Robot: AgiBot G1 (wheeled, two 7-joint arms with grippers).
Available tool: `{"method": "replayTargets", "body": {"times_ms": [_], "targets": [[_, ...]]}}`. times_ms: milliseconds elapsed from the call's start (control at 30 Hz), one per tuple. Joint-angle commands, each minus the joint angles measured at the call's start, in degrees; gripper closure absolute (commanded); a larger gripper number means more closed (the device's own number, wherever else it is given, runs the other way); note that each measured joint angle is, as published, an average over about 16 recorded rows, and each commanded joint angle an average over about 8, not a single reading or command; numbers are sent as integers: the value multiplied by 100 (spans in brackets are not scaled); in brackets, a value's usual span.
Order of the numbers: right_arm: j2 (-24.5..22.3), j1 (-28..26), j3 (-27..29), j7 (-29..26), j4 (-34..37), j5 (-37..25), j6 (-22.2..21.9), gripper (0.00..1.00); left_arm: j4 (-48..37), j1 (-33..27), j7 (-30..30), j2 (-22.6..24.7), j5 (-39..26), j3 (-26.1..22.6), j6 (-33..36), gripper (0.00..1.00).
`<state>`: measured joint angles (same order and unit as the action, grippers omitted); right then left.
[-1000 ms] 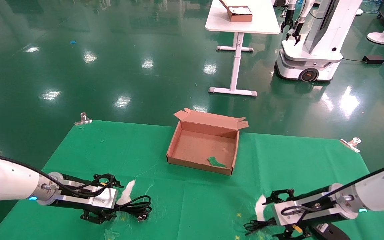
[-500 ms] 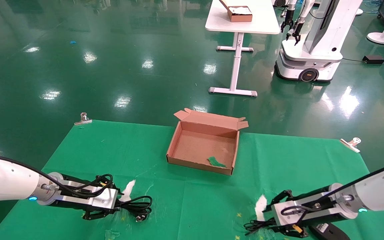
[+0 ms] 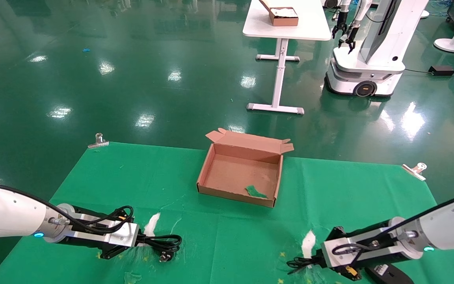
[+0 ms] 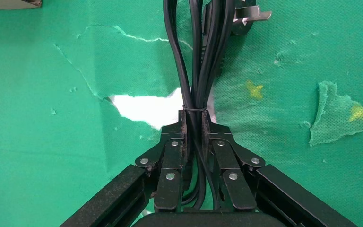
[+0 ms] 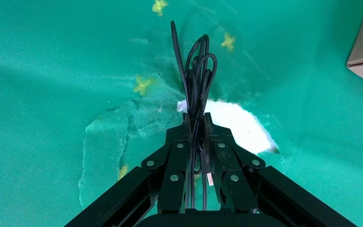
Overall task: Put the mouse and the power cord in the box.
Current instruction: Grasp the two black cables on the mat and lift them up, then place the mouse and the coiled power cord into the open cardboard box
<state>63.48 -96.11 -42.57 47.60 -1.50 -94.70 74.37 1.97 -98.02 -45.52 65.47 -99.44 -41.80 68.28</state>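
Note:
The power cord lies coiled near the front left of the green cloth, its pronged plug at the far end. My left gripper is shut on the cord's tied loops. At the front right, my right gripper is shut on the mouse's thin bundled cable. The black mouse with its whitish label lies just behind that gripper, partly hidden by the arm. The open brown box sits mid-table, holding only a green scrap.
The cloth is torn to white beside each gripper. Metal clips hold its far corners. Beyond the table stand a white table with a smaller brown box and another robot.
Both grippers went from open around the bundles to shut: the left on the power cord, the right on the mouse's cable. The left arm kept its height; the right rose slightly.

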Motion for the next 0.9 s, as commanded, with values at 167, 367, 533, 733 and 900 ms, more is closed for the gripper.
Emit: {"method": "replayTargets", "body": {"times_ms": [167, 367, 533, 733, 900], "targets": [[-277, -217, 237, -26, -4, 340, 143, 100, -83, -240, 183, -194, 255, 175, 468, 100], [-593, -793, 496, -194, -132, 704, 302, 100, -329, -733, 783, -415, 791, 546, 1013, 100], [-414, -1229, 579, -380, -323, 815, 190, 100, -463, -1168, 1404, -163, 1116, 768, 867, 100], [401, -1243, 669, -274, -385, 937, -590, 100, -422, -1640, 1989, 414, 1259, 851, -207, 100], [1143, -942, 712, -97, -259, 974, -1984, 100, -307, -1871, 2171, 675, 1325, 888, -937, 100]]}}
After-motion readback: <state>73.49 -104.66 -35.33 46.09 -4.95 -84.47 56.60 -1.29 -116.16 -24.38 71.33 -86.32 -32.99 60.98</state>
